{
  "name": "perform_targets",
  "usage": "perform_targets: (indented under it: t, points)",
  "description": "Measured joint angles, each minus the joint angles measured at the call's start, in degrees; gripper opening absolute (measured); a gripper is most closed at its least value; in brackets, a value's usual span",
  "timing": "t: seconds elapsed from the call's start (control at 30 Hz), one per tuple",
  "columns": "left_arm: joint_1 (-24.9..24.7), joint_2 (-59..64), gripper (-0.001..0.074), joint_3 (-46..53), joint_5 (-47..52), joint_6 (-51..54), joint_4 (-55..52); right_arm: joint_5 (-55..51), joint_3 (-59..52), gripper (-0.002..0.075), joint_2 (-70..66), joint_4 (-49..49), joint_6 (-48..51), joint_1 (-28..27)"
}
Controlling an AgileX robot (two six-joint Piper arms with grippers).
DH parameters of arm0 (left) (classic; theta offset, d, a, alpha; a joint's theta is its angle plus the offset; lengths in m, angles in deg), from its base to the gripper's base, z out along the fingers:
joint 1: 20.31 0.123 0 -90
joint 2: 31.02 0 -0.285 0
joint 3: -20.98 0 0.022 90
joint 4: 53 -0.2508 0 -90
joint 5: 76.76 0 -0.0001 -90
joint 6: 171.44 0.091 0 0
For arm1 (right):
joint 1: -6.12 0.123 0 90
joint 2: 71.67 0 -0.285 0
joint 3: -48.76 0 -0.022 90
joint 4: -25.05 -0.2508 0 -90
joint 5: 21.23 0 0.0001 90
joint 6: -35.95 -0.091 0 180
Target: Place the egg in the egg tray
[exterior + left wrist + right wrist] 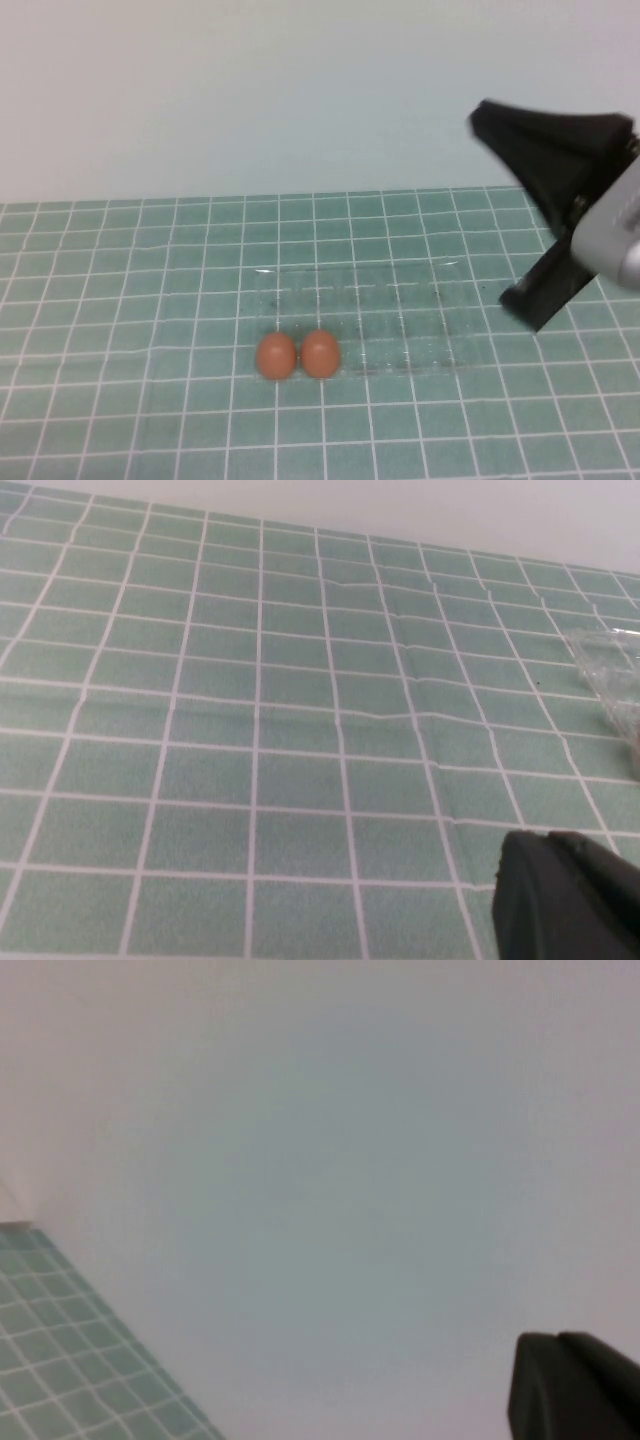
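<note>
Two near-identical orange-brown eggs lie side by side in the high view, the left egg (pixel 275 355) touching the right egg (pixel 320 353). I cannot tell which is the more oval. They sit at the front left corner of the clear egg tray (pixel 400 310); whether they rest in its cups or against its edge I cannot tell. A corner of the tray shows in the left wrist view (pixel 612 670). My right gripper (pixel 482 120) is shut and empty, raised high at the right, pointing at the wall. My left gripper (pixel 545 837) is shut, empty, low over the mat, left of the tray.
A green cutting mat (pixel 120 300) with a white grid covers the table. A plain pale wall (pixel 250 90) stands behind it. The right arm's grey body (pixel 620 235) hangs over the mat's right side.
</note>
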Motion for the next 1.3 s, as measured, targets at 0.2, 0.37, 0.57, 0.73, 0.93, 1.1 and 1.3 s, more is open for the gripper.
perform_targets:
  t: [0.2,0.37,0.57,0.73,0.93,1.1,1.3]
  points:
    - [0.0,0.0,-0.0001,0.0,0.0,0.0,0.0,9.0,-0.9,-0.0001,1.2,-30.8,28.4,-0.2]
    - [0.0,0.0,-0.0001,0.0,0.0,0.0,0.0,11.6,-3.7,-0.0001,6.2,-43.3,36.6,-4.5]
    - [0.0,0.0,-0.0001,0.0,0.0,0.0,0.0,4.4,-10.8,-0.0001,15.1,-45.9,37.5,-16.5]
    - [0.0,0.0,-0.0001,0.0,0.0,0.0,0.0,-2.4,-16.4,-0.0001,24.3,-46.3,37.5,-27.9]
    - [0.0,0.0,-0.0001,0.0,0.0,0.0,0.0,-8.6,-21.7,-0.0001,36.8,-46.5,33.4,-41.8]
    - [0.0,0.0,-0.0001,0.0,0.0,0.0,0.0,-10.8,-23.2,-0.0001,42.9,-46.5,31.6,-45.0]
    - [0.0,0.0,-0.0001,0.0,0.0,0.0,0.0,-15.5,-23.6,-0.0001,43.4,-46.5,31.5,-45.0]
